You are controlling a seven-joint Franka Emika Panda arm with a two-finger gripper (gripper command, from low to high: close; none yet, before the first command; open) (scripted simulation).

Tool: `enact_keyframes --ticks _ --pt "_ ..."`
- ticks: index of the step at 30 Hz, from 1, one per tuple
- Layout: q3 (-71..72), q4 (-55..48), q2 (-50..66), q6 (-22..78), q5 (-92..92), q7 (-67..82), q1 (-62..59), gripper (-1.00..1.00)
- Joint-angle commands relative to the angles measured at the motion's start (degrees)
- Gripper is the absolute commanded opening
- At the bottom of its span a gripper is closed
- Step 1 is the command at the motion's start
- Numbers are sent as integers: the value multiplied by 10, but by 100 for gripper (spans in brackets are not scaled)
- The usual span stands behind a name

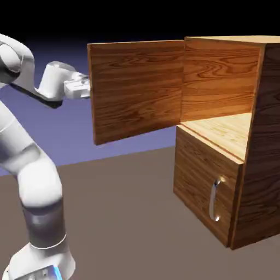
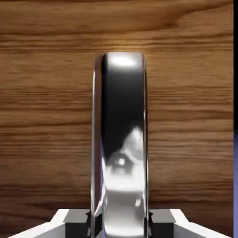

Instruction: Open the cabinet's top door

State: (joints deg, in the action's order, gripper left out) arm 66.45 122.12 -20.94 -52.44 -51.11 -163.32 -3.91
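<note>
The brown wood-grain cabinet stands at the exterior view's right. Its top door is swung wide open toward the arm, baring the upper compartment and its wooden shelf. My gripper sits at the door's far free edge, behind the panel. In the hand view the door's curved silver handle rises large between my two grey fingertips, which are shut on it against the door's wood.
The shorter lower door is closed, its silver handle facing the brown table. My white arm rises at the lower left, with the blue-violet backdrop behind it.
</note>
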Motion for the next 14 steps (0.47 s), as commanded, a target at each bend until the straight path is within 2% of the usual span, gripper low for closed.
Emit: enact_keyframes --ticks 1,6,14 --pt "21 -13 14 16 1 -8 -18 -100" --pt "125 -62 50 62 8 -28 -114 -100" --pt "280 -116 42 89 26 -27 -280 -100"
